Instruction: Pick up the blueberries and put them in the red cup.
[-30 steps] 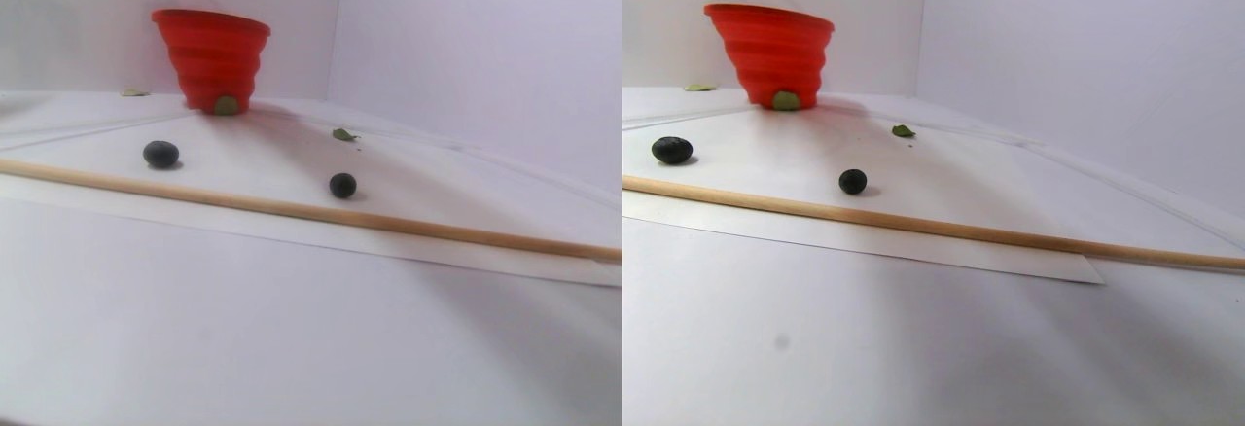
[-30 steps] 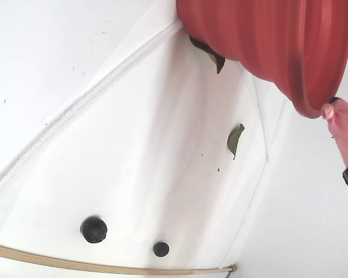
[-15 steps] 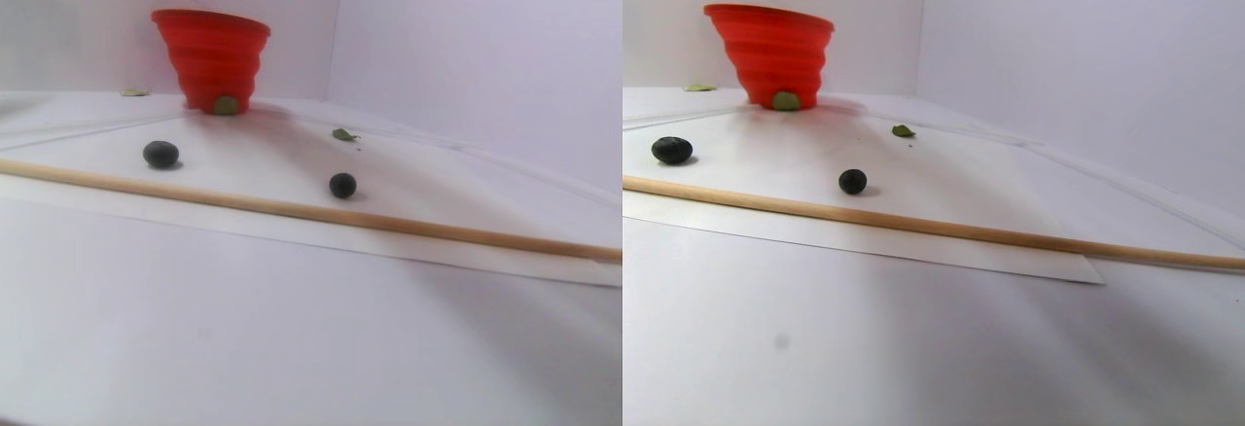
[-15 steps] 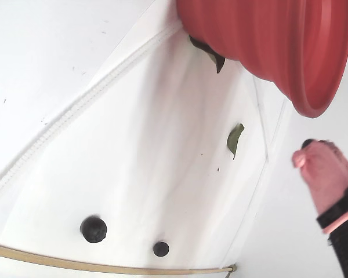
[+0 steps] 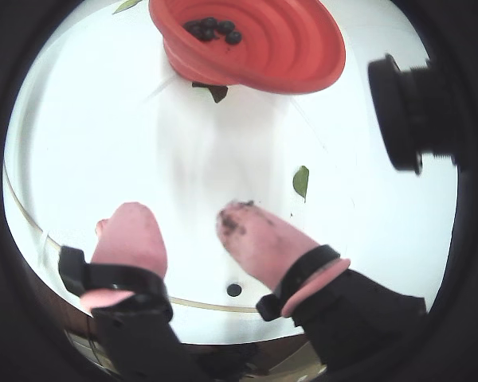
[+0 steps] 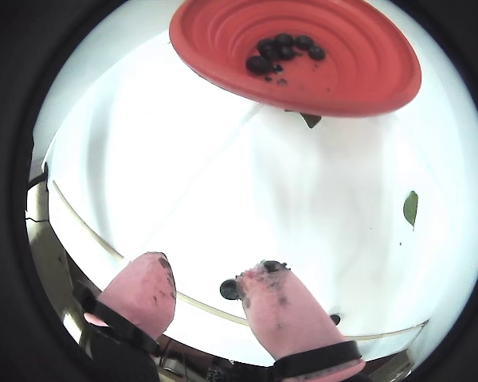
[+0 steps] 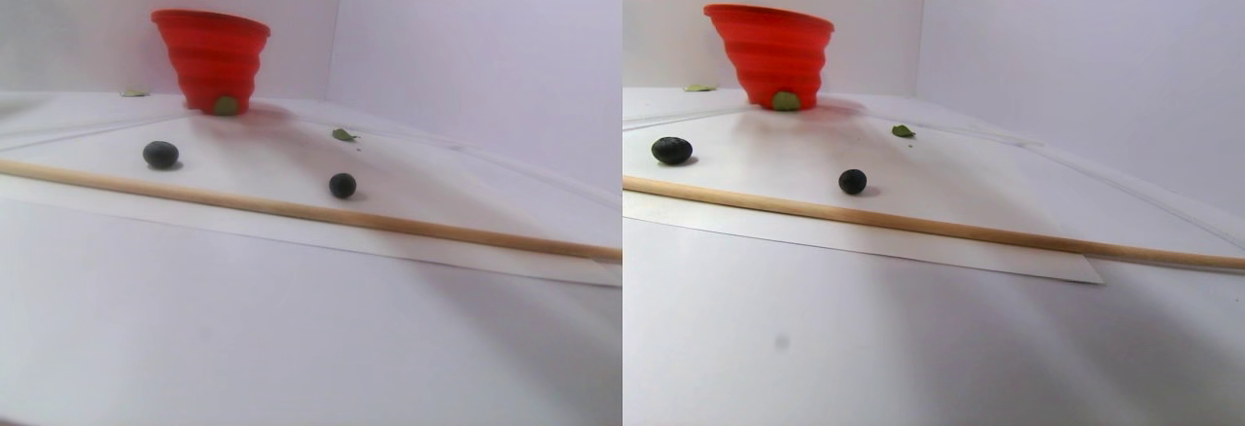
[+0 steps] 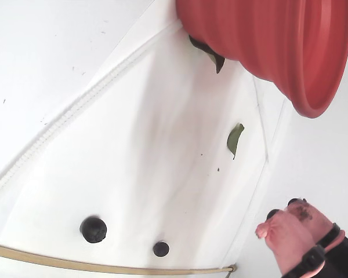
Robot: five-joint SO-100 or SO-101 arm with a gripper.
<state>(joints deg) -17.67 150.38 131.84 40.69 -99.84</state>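
Empty, parted gripper (image 5: 187, 223) hangs high beside the red cup (image 5: 287, 48); several blueberries (image 5: 211, 30) already inside; two berries (image 8: 93, 229) await pickup.

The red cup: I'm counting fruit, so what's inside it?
In both wrist views the red cup holds a cluster of about five blueberries. Overlap makes the count uncertain, and the cup's wall hides them from the side.

- Cup (image 7: 211, 56): red, plastic-looking, matt, with ridged stepped sides.
- Blueberries (image 6: 280, 49): dark, matt.
- Fingers (image 5: 259, 239): covered in pink, soft-looking, matt material, smudged dark at the tips.
- Rod (image 7: 292, 210): pale wood, smooth.
- Sheet (image 8: 162, 145): white, smooth, paper-like.
- Leaf (image 8: 234, 139): green, matt.
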